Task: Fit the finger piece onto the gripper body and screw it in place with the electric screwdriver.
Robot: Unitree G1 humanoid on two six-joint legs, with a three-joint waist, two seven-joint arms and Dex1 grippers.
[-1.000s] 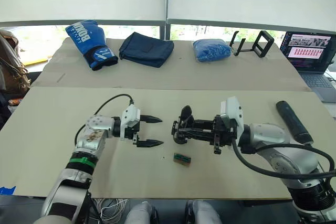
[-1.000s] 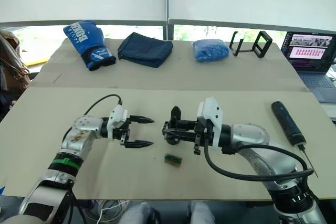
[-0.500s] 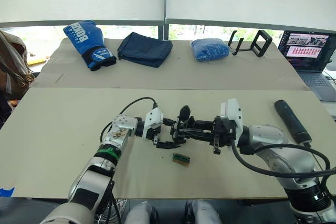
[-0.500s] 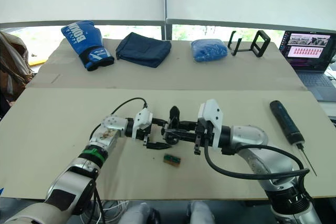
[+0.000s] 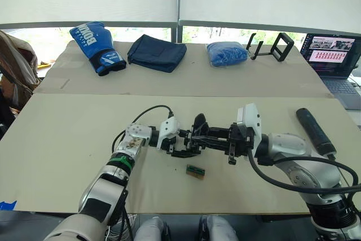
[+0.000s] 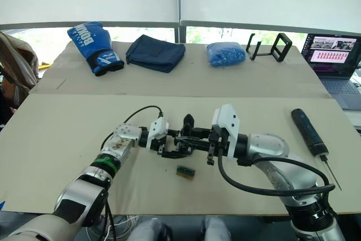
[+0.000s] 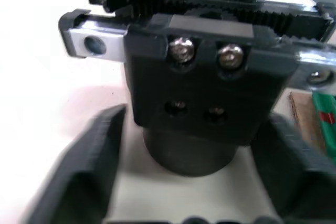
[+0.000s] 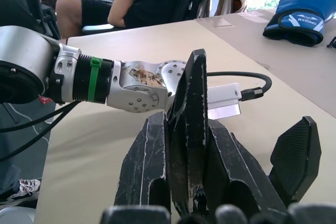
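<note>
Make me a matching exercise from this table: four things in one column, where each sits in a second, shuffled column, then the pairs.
Things:
1. long matte-black electric screwdriver
2. blue boxing glove
3. small green circuit chip
4. open laptop

Places:
A. far left of the back board
B. far right edge, behind the front board
C. front board, just nearer than the black gripper body
D. front board, right of the robot's right arm

Pairs: 1-D, 2-A, 3-C, 4-B
</note>
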